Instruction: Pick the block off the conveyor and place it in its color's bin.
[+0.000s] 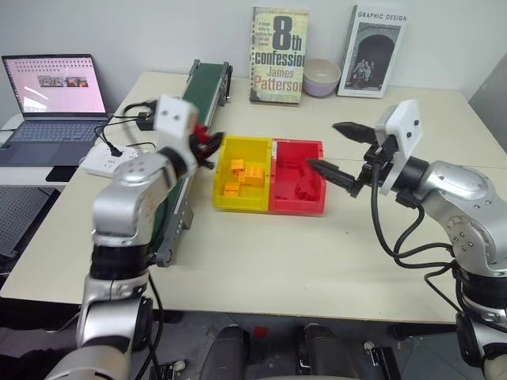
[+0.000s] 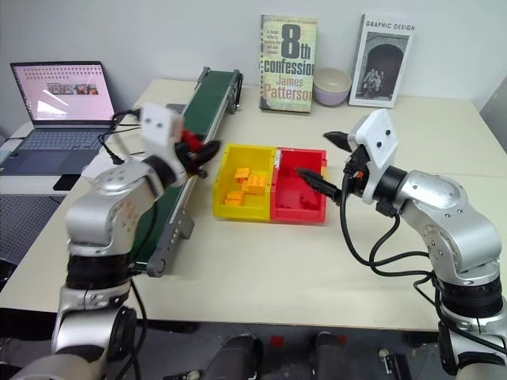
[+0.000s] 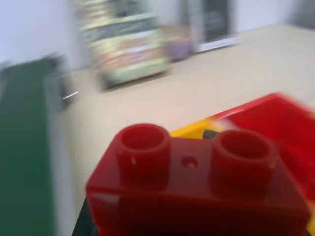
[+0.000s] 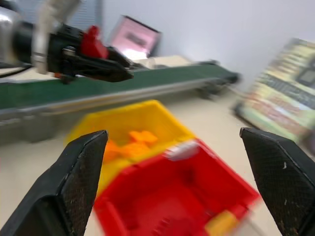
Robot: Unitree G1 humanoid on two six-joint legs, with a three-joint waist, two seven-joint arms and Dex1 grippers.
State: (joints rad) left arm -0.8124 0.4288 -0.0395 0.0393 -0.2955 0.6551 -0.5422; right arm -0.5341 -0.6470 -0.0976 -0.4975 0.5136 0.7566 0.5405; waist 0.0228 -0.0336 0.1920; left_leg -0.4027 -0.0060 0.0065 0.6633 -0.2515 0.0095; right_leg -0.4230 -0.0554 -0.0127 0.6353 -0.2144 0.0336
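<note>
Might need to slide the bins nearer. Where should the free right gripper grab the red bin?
Probably the red bin's outer long wall, right gripper coming from above on the robot's right. The other long wall joins the yellow bin, and the outer wall's open rim offers a thin edge to pinch.

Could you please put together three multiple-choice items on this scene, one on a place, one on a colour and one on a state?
1. Where is the red block now?
A. lying on the conveyor
B. between the left gripper's fingers, off the belt
C. inside the red bin

2. What colour is the tray joined to the red bin?
A. yellow
B. blue
C. green

3. How do the right gripper's fingers stand?
A. shut on a block
B. shut on nothing
C. wide apart, holding nothing

Answers:
1 B: the left gripper is shut on the block, between the conveyor and the trays.
2 A: the yellow tray sits against the bin's side.
3 C: the right gripper shows a broad gap between its fingers, with nothing in it.
</note>
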